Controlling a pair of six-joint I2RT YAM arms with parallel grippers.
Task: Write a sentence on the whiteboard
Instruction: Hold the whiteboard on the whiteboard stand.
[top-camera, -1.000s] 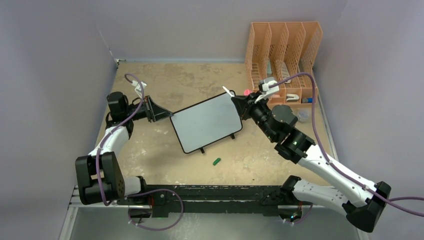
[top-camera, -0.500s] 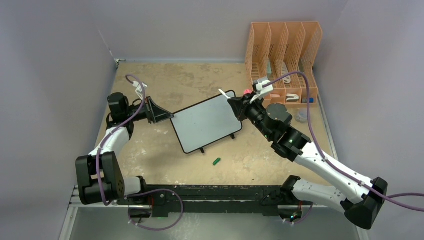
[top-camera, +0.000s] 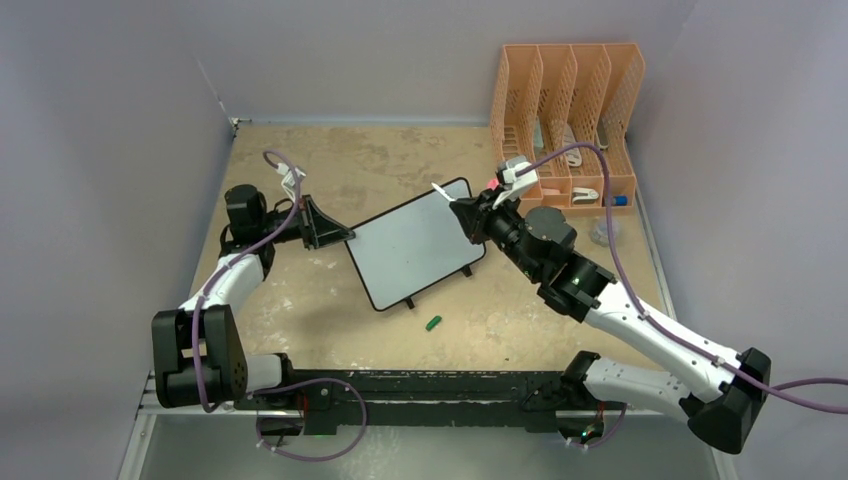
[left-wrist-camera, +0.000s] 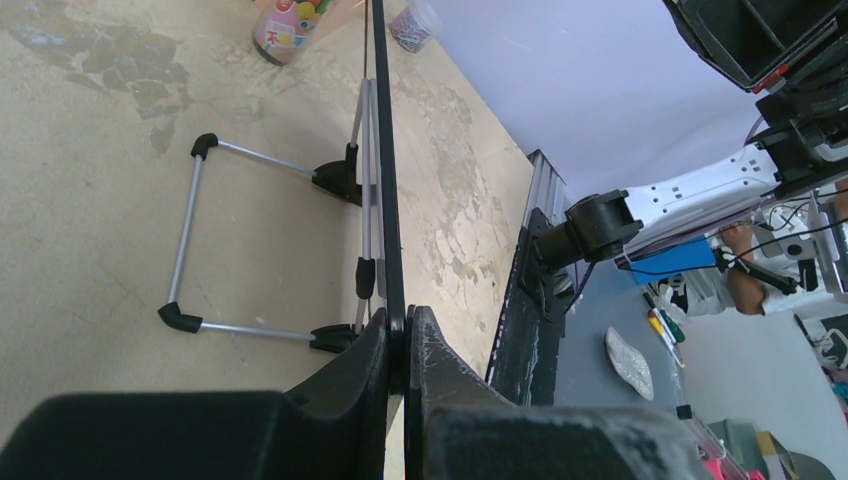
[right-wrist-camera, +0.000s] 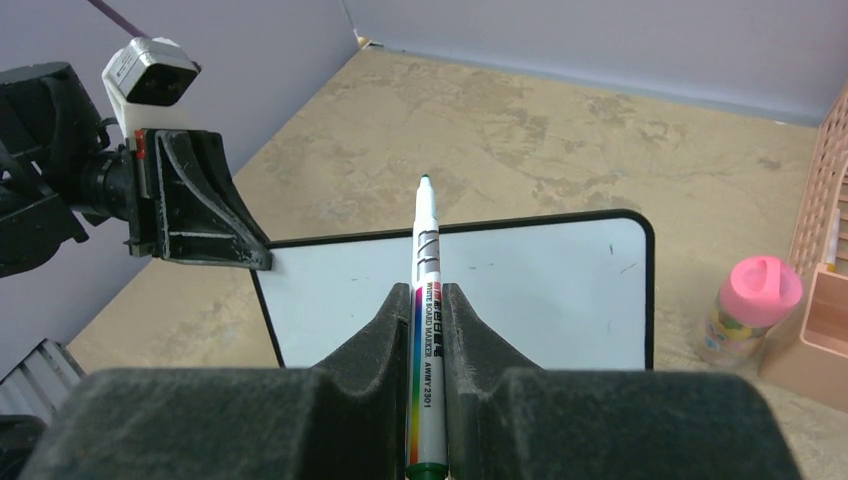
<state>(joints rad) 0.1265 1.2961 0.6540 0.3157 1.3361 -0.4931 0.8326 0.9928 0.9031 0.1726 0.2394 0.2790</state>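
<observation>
A whiteboard (top-camera: 415, 245) stands at the middle of the table (top-camera: 330, 160), turned at an angle, its feet towards the near side. The left gripper (top-camera: 345, 235) clamps the board's left edge. The right gripper (top-camera: 468, 215) is at the board's far right corner, with a marker (top-camera: 440, 190) pinched between its fingers and the tip pointing out over the board. A cap (top-camera: 432, 322) lies on the table just in front of the board. A rack (top-camera: 565, 90) sits in the far right corner. A bottle (right-wrist-camera: 748, 300) stands between the rack and the board.
</observation>
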